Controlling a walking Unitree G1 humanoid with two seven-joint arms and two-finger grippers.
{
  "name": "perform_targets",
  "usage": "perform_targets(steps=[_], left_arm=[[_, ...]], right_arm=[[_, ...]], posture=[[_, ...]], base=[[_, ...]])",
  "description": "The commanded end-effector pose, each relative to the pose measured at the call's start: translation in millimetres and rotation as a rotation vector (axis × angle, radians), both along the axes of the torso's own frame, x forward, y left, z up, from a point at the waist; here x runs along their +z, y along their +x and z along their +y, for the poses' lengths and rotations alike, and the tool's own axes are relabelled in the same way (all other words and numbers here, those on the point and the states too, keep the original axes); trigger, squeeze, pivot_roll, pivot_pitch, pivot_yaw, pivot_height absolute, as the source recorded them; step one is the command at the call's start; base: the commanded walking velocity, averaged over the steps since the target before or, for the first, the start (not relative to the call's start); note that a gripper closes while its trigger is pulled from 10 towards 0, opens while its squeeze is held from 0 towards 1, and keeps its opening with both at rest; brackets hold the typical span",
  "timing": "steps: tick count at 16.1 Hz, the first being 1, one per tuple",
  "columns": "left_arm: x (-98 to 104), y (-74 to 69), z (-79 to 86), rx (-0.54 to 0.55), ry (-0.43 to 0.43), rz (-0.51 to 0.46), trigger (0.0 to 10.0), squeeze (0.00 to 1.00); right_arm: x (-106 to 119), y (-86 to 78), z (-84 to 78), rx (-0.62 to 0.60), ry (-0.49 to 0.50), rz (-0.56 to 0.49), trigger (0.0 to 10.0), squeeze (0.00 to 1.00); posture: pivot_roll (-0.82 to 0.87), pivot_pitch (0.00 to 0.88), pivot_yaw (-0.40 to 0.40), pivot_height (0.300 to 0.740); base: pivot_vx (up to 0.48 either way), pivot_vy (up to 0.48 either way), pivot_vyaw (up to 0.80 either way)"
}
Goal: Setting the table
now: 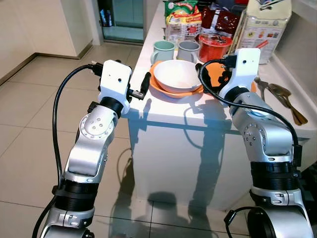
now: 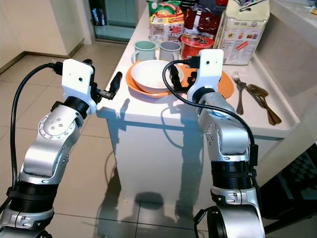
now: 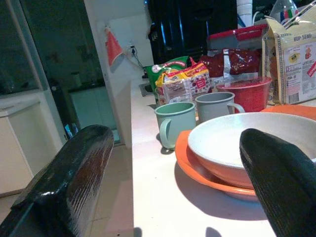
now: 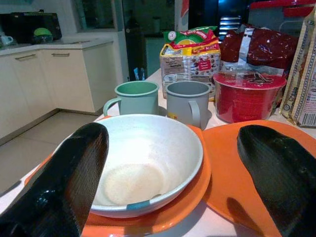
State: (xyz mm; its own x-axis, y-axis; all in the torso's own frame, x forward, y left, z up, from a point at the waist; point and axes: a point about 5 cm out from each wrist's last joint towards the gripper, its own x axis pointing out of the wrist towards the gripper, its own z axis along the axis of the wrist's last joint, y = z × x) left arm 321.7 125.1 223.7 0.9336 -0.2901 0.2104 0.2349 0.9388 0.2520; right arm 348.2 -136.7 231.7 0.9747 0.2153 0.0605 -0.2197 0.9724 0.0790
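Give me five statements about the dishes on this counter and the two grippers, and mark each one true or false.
1. The white bowl sits on an orange plate. True.
2. The green mug is stacked inside the grey mug. False: they stand side by side behind the bowl.
3. The right gripper is open, holding nothing. True.
4. The left gripper is shut on the bowl's rim. False: it is open beside the bowl.
5. The cutlery lies in the bowl. False: it lies on the counter, to the robot's right of the plates.

Silver arms with black elbow bands, white wrist boxes, looping black cables, and black-fingered left end effector (image 1: 144,82).
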Motion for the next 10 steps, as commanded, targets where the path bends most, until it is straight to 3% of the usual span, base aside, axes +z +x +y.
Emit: perform_targets(steps=[1,10], left_arm=[[1.5,-1.6,-2.3,-0.006,0.003,-0.01,10.0,0.78],[2.7,3.3,3.9,0.015,0.02,-0.004,10.0,0.78]], right_arm=[[1.9,1.3,-1.9,-0.003,-0.005,0.005,10.0,1.0],[6.8,5.5,-1.5,-0.009,-0.002,-0.003,10.0,1.0]], posture=[[0.03,0.0,-0.057,0.74],[0.02,0.0,-0.054,0.74]], base=[[0.0,0.0,0.0],[0.0,0.0,0.0]])
